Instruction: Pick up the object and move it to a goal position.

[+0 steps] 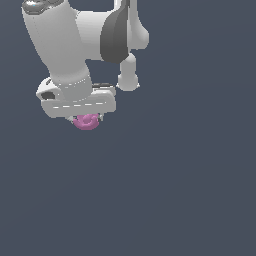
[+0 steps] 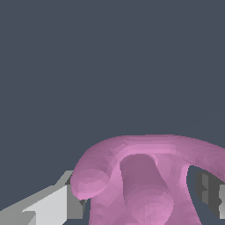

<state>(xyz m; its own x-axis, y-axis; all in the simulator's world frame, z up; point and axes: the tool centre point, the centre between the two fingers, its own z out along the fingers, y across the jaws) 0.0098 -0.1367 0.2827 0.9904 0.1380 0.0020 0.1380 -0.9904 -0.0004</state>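
**Pink object beneath the wrist**

As I read the wrist view, the pink object (image 2: 145, 184) sits in the space between the two fingers (image 2: 66, 200), with a gap between its body and the right finger: the gripper (image 2: 140, 193) is open around it. From the exterior view, I see the object (image 1: 86, 121) protruding under the gripper (image 1: 87, 119), near the dark background's upper left.

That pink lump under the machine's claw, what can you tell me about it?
The pink object is a small, smooth, matte magenta lump with rounded prongs and a curved body. It sits tucked between the gripper fingers, mostly hidden beneath the hand in the exterior view. Whether it rests on the surface or is lifted cannot be told.
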